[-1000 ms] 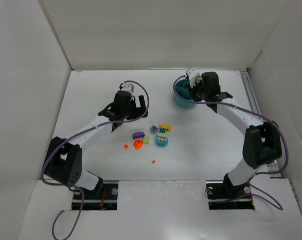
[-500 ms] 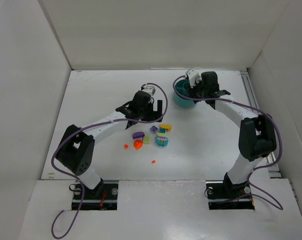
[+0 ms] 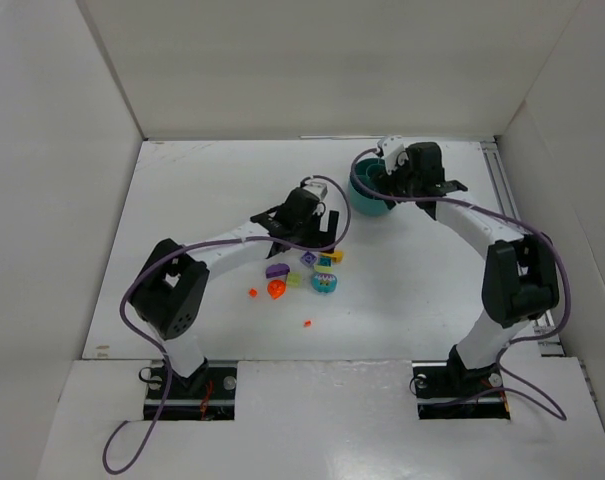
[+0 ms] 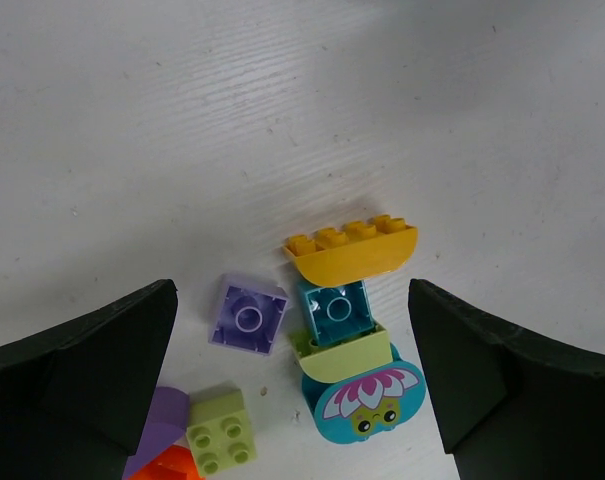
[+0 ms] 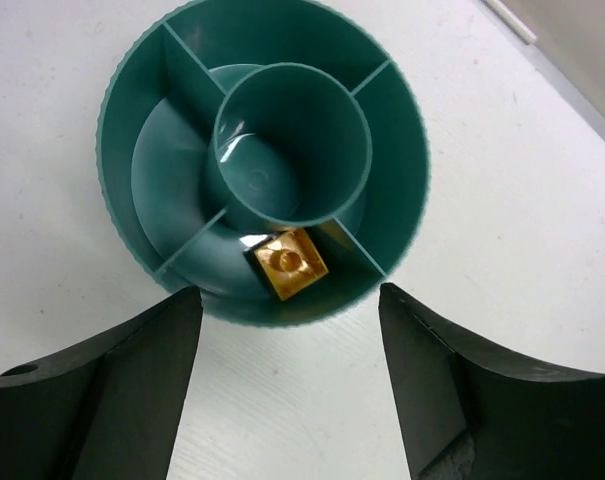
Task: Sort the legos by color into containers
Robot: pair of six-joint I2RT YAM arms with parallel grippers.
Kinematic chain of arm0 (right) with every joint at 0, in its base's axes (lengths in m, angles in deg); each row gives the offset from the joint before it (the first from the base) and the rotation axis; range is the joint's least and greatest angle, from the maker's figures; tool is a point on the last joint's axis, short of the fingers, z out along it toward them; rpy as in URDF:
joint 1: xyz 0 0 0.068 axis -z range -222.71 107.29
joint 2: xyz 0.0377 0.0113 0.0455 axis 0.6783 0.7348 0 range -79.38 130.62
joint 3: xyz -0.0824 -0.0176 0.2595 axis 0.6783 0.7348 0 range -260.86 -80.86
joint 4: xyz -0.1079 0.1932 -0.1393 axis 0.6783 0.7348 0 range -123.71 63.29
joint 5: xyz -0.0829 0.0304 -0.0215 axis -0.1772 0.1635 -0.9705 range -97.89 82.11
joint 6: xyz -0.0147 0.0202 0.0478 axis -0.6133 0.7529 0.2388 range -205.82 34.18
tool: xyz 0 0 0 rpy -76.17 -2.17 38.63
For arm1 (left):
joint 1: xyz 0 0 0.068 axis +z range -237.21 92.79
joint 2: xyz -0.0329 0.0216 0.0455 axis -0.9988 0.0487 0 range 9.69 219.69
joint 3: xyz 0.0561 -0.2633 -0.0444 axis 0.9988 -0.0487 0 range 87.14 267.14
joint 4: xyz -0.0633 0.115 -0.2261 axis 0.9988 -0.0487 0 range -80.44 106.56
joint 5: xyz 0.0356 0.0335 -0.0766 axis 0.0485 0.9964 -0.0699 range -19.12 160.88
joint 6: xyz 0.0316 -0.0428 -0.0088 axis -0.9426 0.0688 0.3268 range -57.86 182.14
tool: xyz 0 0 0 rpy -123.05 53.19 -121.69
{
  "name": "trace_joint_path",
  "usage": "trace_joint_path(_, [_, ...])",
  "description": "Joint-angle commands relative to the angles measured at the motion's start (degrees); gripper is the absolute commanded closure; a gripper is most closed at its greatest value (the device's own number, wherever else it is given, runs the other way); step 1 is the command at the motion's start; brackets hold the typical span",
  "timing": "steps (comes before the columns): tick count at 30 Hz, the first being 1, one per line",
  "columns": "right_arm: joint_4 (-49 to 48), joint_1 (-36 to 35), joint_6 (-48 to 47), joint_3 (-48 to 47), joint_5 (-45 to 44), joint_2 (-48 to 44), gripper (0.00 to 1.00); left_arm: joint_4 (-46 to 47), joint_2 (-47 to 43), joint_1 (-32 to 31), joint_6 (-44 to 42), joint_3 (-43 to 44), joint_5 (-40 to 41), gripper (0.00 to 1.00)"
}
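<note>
While one yellow brick (image 5: 287, 262) lies inside the teal tub (image 5: 117, 120), in the wedge compartment nearest the right wrist camera and right beside the central ring (image 5: 354, 150), the other legos (image 3: 304, 270) lie loose in a cluster near the middle of the white desk (image 3: 202, 190), well apart from the tub, which stands at the far right of the desk.

In the left wrist view a curved yellow piece (image 4: 352, 250) sits studs-up, touching a teal square brick (image 4: 334, 308) just below it. Under that come a light green curved piece (image 4: 342, 352) and a teal piece with a flower face (image 4: 367, 405), each touching the next. A purple square tile (image 4: 248, 315) lies just beside the teal brick, tilted against the row. Nearer the lower edge are a light green four-stud brick (image 4: 222, 432), a purple piece (image 4: 162, 418) and an orange-red piece (image 4: 172, 465), crowded together. From above, two tiny orange-red bits (image 3: 252, 292) lie apart from the cluster, on the near side.

The left pincer (image 4: 292, 300) hangs over the cluster with its jaws spread wide, the yellow and teal stack between them, gripping nothing. The right pincer (image 5: 287, 330) hovers over the tub's near rim, jaws apart and empty. Both arms reach in from the near edge of the desk.
</note>
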Motion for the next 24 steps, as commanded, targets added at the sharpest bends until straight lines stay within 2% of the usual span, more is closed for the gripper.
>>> trace_joint_path(1, [-1.8,1.7,2.7,0.9,-1.2,-7.8,0.24,-0.2,0.4,-0.9,-1.4,3.4,1.3,0.0])
trace_joint_path(7, [-1.8,6.1,4.1,10.4,-1.1,-19.2,0.24,-0.8,4.5,-3.6,-5.8,6.0,3.0,0.0])
trace_joint_path(10, [-1.8,6.6,3.5,13.9,0.0,-21.9,0.24,-0.8,6.6,-3.6,-9.3,7.3,3.0,0.0])
trace_joint_path(16, [-1.8,7.2,1.5,16.5,4.3,-22.5,0.24,1.1,7.2,-3.6,-22.0,4.3,4.5,0.02])
trace_joint_path(19, [-1.8,7.2,1.5,16.5,5.7,-21.5,0.24,0.3,8.5,-3.6,-24.2,4.3,3.0,0.02])
trace_joint_path(24, [-1.8,7.2,1.0,16.5,7.6,-20.3,0.24,0.3,11.3,-3.6,-27.7,7.1,-1.6,0.12])
